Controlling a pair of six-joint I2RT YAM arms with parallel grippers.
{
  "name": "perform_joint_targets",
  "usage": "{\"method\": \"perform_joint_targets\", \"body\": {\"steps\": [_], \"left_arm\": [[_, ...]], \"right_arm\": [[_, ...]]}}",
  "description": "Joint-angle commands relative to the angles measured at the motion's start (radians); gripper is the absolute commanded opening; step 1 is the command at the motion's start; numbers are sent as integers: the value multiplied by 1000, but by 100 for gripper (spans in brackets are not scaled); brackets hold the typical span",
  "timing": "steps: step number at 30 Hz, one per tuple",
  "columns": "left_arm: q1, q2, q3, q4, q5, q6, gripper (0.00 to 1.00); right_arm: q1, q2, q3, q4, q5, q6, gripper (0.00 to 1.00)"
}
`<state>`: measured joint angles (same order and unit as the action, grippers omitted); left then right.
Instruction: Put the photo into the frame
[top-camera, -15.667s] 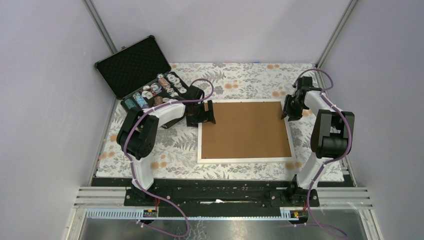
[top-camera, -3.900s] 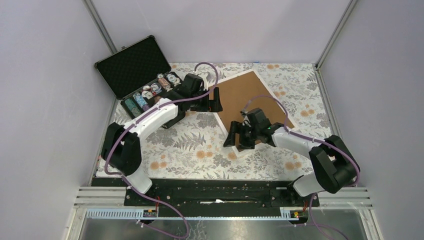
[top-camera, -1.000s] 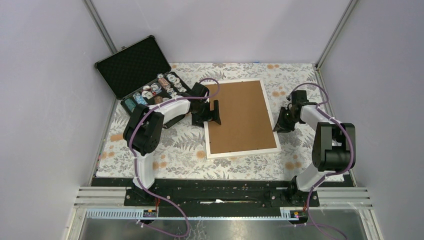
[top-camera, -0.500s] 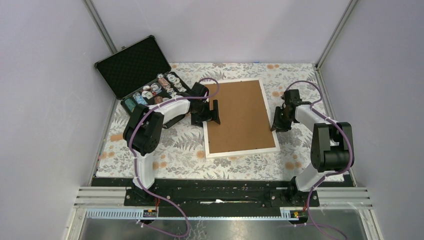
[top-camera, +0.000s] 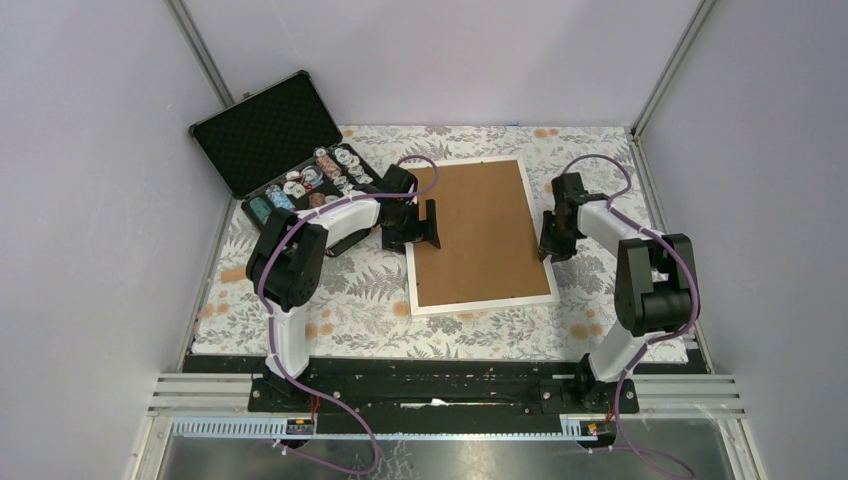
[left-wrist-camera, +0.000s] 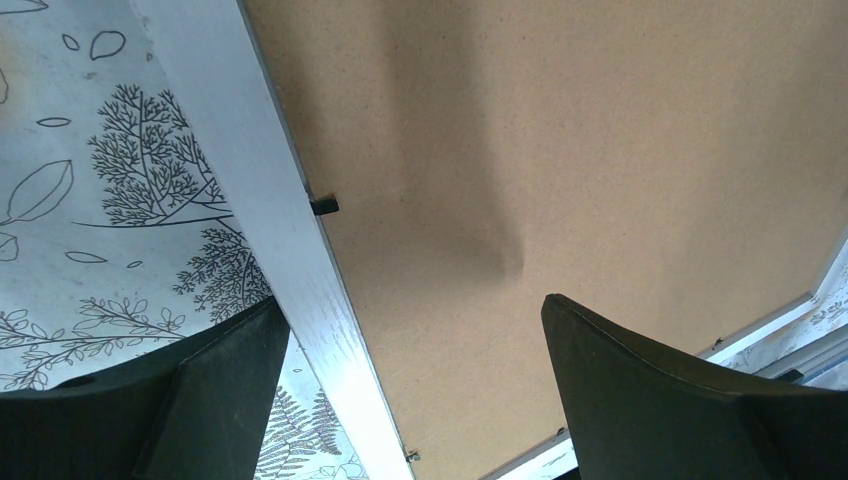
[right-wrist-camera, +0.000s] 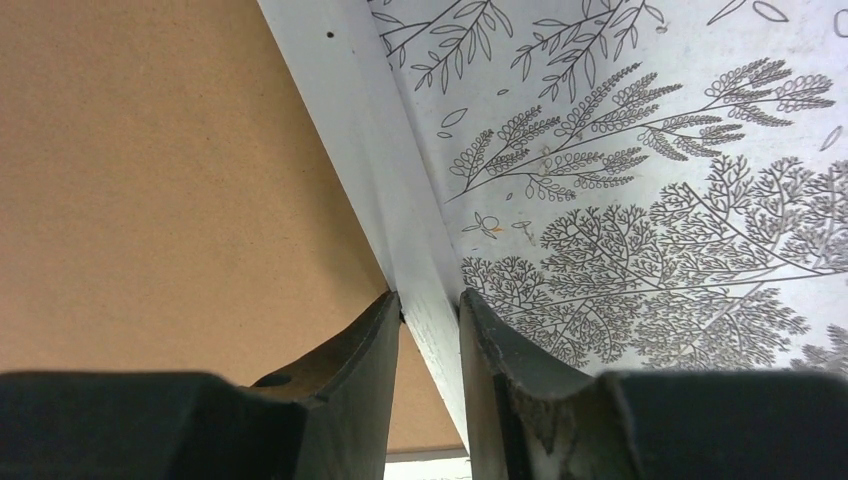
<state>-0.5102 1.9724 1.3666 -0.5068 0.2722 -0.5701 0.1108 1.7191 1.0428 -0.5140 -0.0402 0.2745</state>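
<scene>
The white frame (top-camera: 482, 300) lies flat on the floral cloth in portrait position, back side up, with the brown backing board (top-camera: 478, 232) filling it. The photo is not in view. My left gripper (top-camera: 425, 225) is open and straddles the frame's left rim (left-wrist-camera: 290, 250), one finger over the cloth and the other over the board (left-wrist-camera: 560, 150). My right gripper (top-camera: 549, 248) is shut on the frame's right rim (right-wrist-camera: 370, 150), with one finger on the board side (right-wrist-camera: 150, 180) and the other on the cloth side.
An open black foam-lined case (top-camera: 290, 160) with several chips stands at the back left, just behind the left arm. Grey walls close in on both sides. The floral cloth (top-camera: 350, 300) covers the table.
The frame, earlier landscape and then lifted and turned, now lies in portrait position. In the last second my right gripper moved back along the right rim and onto it. The left gripper stayed.
</scene>
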Motion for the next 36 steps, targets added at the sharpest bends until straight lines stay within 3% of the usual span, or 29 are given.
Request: {"method": "perform_joint_targets", "body": {"steps": [1, 6, 13, 19, 26, 30, 33, 36], "left_arm": [[-47, 16, 4, 89, 134, -39, 99], [-47, 12, 1, 90, 129, -37, 99], [-47, 4, 9, 80, 121, -28, 99], [-47, 1, 7, 81, 123, -29, 99], [-47, 8, 10, 80, 130, -22, 99], [-44, 10, 18, 70, 124, -18, 99], [-34, 9, 21, 66, 118, -18, 99], [-30, -3, 25, 57, 95, 8, 99]], "right_arm": [[159, 158, -47, 44, -23, 108, 36], [182, 89, -57, 106, -189, 138, 40], [74, -58, 91, 18, -143, 66, 77], [6, 71, 151, 24, -219, 35, 73], [74, -47, -95, 185, -412, 144, 68], [78, -184, -163, 136, -345, 141, 71], [25, -221, -87, 64, -224, 102, 78], [-63, -177, 16, 41, -235, 85, 80]]}}
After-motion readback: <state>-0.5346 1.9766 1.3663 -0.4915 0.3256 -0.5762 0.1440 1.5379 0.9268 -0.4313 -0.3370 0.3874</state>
